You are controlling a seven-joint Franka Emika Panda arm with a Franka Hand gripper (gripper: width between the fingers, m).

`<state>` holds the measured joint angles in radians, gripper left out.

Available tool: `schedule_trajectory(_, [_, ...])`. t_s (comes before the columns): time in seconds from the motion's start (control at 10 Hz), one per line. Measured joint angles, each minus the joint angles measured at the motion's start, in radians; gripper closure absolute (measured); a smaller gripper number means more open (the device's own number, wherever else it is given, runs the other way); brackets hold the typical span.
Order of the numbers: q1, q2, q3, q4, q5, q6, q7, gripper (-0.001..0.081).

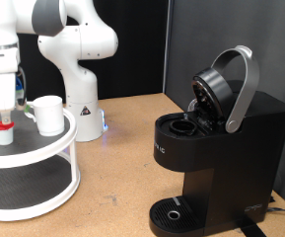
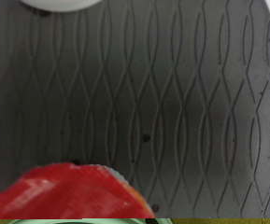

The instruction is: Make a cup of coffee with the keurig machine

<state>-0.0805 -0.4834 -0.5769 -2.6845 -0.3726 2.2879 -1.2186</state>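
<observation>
The white cup (image 1: pixel 48 114) stands on the top tier of a round white two-tier stand (image 1: pixel 53 148) at the exterior view's left. Beside it sits a tiny white pod with a red top (image 1: pixel 2 131). My gripper (image 1: pixel 2 107) hangs straight above the pod, a little clear of it. In the wrist view the pod's red top (image 2: pixel 69 191) fills the lower edge, and the cup's rim (image 2: pixel 64 4) shows at the far edge. The black keurig machine (image 1: pixel 231 148) stands at the right, its silver-handled lid (image 1: pixel 243 84) raised and its pod chamber (image 1: pixel 186 126) open.
The white robot arm base (image 1: pixel 80 94) stands behind the stand. The stand's tiers carry a grey patterned mat (image 2: pixel 172 112). The machine's round drip tray (image 1: pixel 174 212) is bare. Brown tabletop (image 1: pixel 117 168) lies between the stand and the machine.
</observation>
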Motion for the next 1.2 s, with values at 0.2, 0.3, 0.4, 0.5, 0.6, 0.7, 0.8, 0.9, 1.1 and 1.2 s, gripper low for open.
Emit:
schedule_trajectory(0.2, [-0.002,0.043,-0.004,-0.008,0.000,0.049,0.000,0.0006])
schedule_trajectory(0.3, [-0.002,0.063,-0.007,-0.013,0.000,0.071,0.000,0.0006])
schedule_trajectory(0.4, [-0.002,0.078,-0.013,-0.017,0.000,0.088,-0.002,0.0006])
schedule_trajectory(0.5, [-0.002,0.090,-0.017,-0.019,0.000,0.098,-0.006,0.0006])
schedule_trajectory(0.6, [-0.002,0.097,-0.022,-0.023,0.000,0.107,-0.011,0.0006])
schedule_trajectory(0.7, [-0.002,0.098,-0.027,-0.026,0.000,0.111,-0.016,0.0006])
schedule_trajectory(0.8, [-0.002,0.098,-0.030,-0.027,0.002,0.112,-0.021,0.0006])
schedule_trajectory(0.9, [-0.002,0.098,-0.035,-0.027,0.006,0.112,-0.028,0.0006])
schedule_trajectory(1.1, [-0.001,0.098,-0.045,-0.027,0.008,0.111,-0.041,0.0006])
schedule_trajectory(1.2, [-0.001,0.098,-0.047,-0.027,0.008,0.111,-0.042,0.0035])
